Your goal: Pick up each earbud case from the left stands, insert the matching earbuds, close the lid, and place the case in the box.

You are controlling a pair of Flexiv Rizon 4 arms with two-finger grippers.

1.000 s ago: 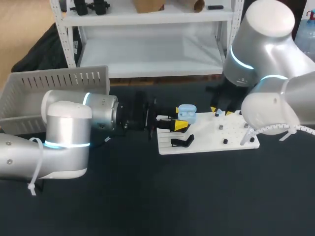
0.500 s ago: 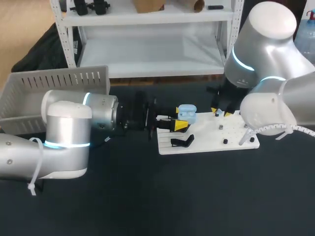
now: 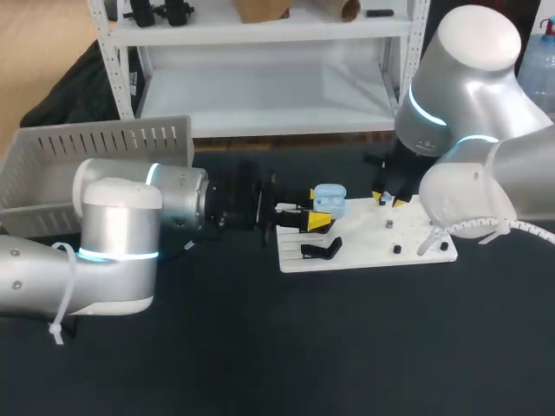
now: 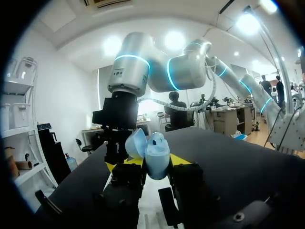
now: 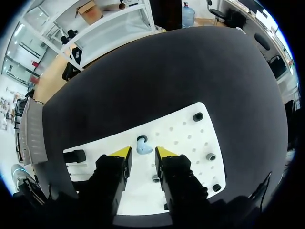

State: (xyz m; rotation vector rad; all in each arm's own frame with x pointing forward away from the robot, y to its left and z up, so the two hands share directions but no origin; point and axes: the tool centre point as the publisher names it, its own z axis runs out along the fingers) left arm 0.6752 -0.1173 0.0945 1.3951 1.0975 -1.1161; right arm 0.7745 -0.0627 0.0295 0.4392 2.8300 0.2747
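The left gripper [image 3: 317,222], at the centre of the head view, has its jaws pinching the pale blue earbud case [image 3: 329,198]. It holds the case upright, lid open, over the left end of the white stand board [image 3: 364,250]. The right gripper [image 5: 143,152] hangs over the same board with its jaws spread, and a small blue earbud [image 5: 143,149] sits on its peg just ahead of the yellow tips, between them. The likely trouble is an off-centre closing: one tip reaching the tiny earbud first could knock it off its peg or pinch it askew, so that it would not seat in the case.
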